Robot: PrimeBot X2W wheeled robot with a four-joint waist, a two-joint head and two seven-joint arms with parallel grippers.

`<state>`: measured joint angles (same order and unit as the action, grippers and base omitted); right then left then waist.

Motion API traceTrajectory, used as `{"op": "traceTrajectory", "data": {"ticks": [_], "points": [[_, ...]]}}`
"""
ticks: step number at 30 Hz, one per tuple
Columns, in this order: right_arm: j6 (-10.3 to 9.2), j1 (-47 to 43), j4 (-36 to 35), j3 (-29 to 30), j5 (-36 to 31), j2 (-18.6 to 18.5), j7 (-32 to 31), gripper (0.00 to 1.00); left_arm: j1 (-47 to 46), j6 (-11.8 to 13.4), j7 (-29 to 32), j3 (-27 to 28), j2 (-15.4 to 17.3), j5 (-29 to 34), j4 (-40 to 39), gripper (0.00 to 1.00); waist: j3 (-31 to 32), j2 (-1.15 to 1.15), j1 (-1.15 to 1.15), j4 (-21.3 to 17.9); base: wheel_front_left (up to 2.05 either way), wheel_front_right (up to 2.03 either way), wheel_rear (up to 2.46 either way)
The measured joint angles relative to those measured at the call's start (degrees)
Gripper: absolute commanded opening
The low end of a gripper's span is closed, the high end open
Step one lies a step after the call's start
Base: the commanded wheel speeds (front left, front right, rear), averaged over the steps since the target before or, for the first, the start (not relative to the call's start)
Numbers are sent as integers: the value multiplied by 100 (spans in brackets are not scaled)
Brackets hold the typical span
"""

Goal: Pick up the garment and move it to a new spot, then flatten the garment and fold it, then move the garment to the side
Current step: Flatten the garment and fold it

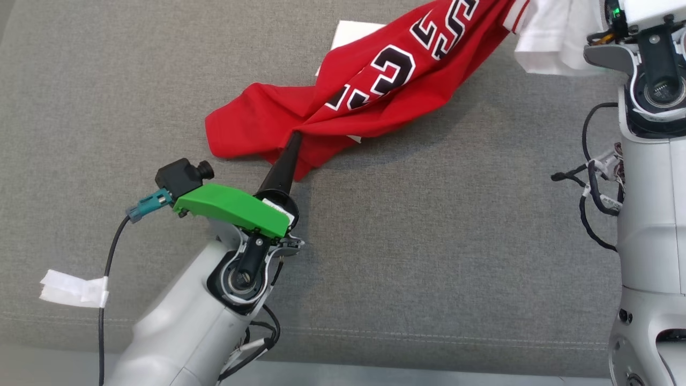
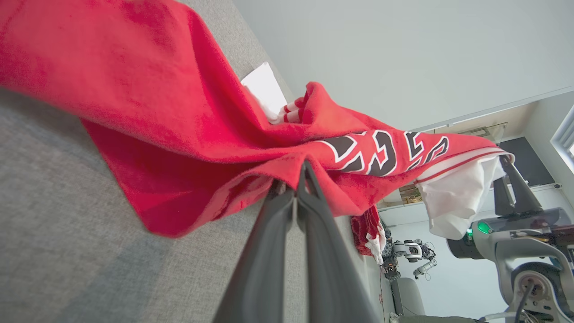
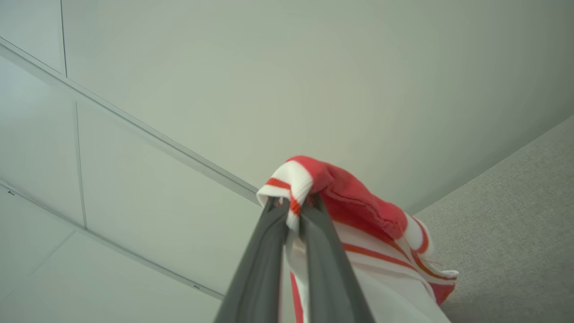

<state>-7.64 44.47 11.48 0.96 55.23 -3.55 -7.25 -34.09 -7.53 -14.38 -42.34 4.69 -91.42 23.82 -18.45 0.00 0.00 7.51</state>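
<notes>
On a grey cushion (image 1: 455, 230), a red jersey (image 1: 375, 86) hangs stretched in the air, its lower part trailing on the fabric. The left gripper (image 2: 299, 177) is pinched tight on a bunched red fold. The right gripper (image 3: 293, 208), held higher, is clamped on striped white trim. The cloth looks light, soft and limp, likely to sag and bunch, so hems or shoulders seem the best holds. Open cushion lies to the left and toward the robot, up to its front edge.

Grey fabric surface (image 1: 429, 241), pale panelled wall (image 3: 179, 89)
</notes>
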Motion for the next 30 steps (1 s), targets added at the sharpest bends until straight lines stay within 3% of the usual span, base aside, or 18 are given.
{"op": "traceTrajectory", "data": {"ticks": [5,11,20,24,30], "points": [[0,-453,85,611,539,7,260,0,358,0,-5,386,237,47,-799,0,230,0,0,84,0,0,0],[-1,-1155,327,1120,2104,34,610,0,631,0,-5,1188,677,368,-1532,0,593,0,0,228,0,0,0],[-2,-1589,-237,277,4024,74,681,0,1311,44,-5,1709,1160,716,-2547,0,1256,0,0,342,0,0,0],[-2,-1675,-1089,-33,4399,77,817,0,1423,249,-5,2157,1350,867,-3276,0,1508,0,0,305,0,0,0],[-2,-1680,-2517,-346,4417,65,1034,0,1435,683,-32,2737,1957,1263,-4412,0,1704,0,0,111,0,0,0]]}}
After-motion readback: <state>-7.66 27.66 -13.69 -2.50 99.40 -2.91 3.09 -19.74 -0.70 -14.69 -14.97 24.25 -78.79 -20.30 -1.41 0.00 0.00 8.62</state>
